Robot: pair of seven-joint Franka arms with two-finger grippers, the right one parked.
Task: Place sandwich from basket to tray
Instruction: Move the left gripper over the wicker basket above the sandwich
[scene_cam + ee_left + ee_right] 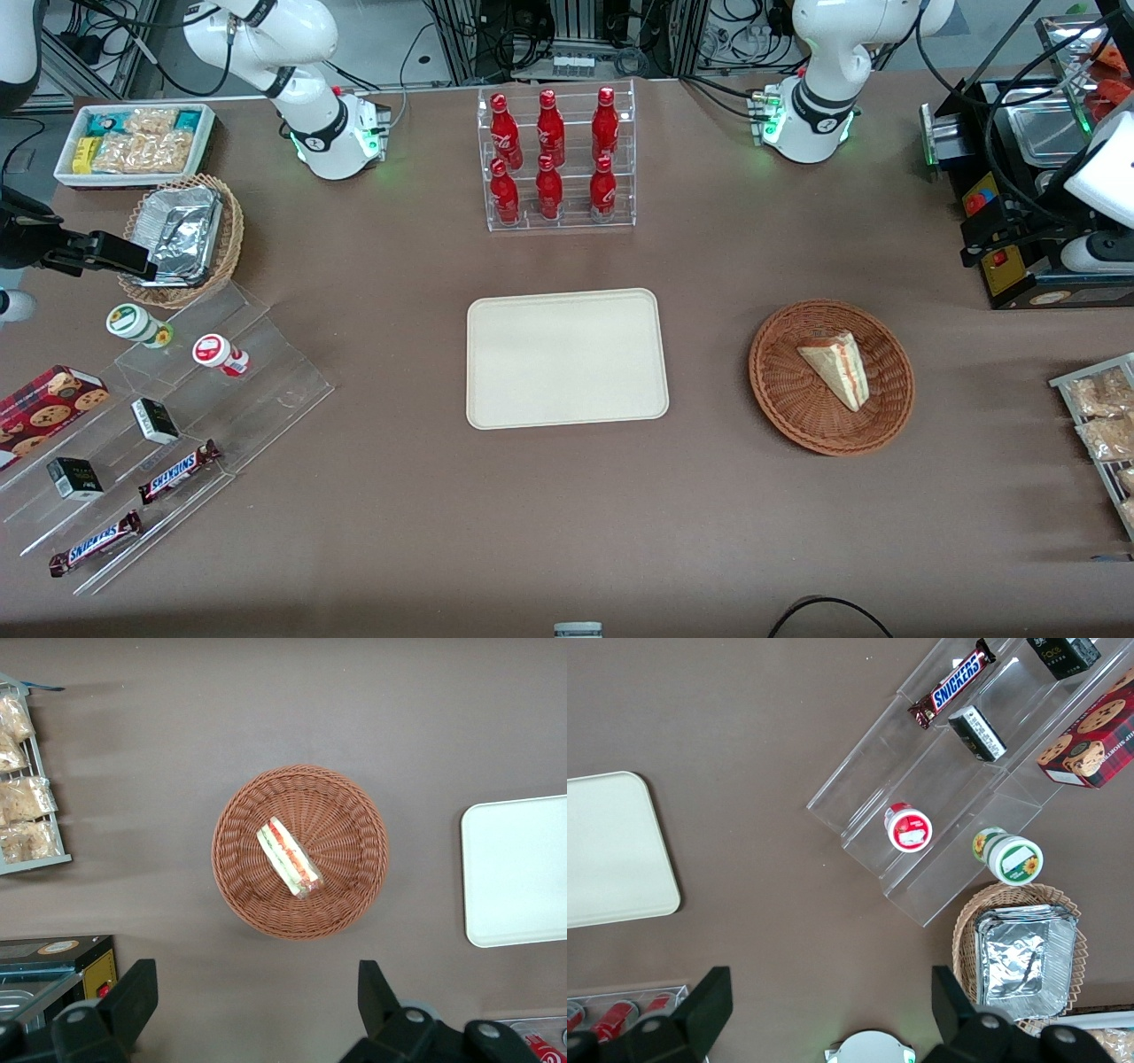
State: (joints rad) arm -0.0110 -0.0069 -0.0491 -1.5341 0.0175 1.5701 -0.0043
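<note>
On the brown bench (372, 496), nearest the front camera toward the parked arm's end, two Snickers bars (180, 470) lie on a clear stepped stand (257, 390) with small dark boxes and two round-lidded cups. Toward the working arm's end, bagged beige snacks (1101, 416) sit on a wire rack at the bench edge.

Mid-bench lies the cream tray (567, 359), bare. Beside it, toward the working arm's end and apart from it, sits the reddish-brown woven basket (780, 390). The sandwich (836, 366) lies in the basket on its side, its red and green filling edge showing.

The left arm's gripper (257, 1010) hangs high over the bench, pointing straight down, held off to one side of the basket and well clear of it. Its two black fingers (376, 997) stand wide apart with nothing between them.

Farther from the camera, six red bottles (549, 155) stand in a clear tiered rack. The working arm's white base (811, 124) is farther still.
</note>
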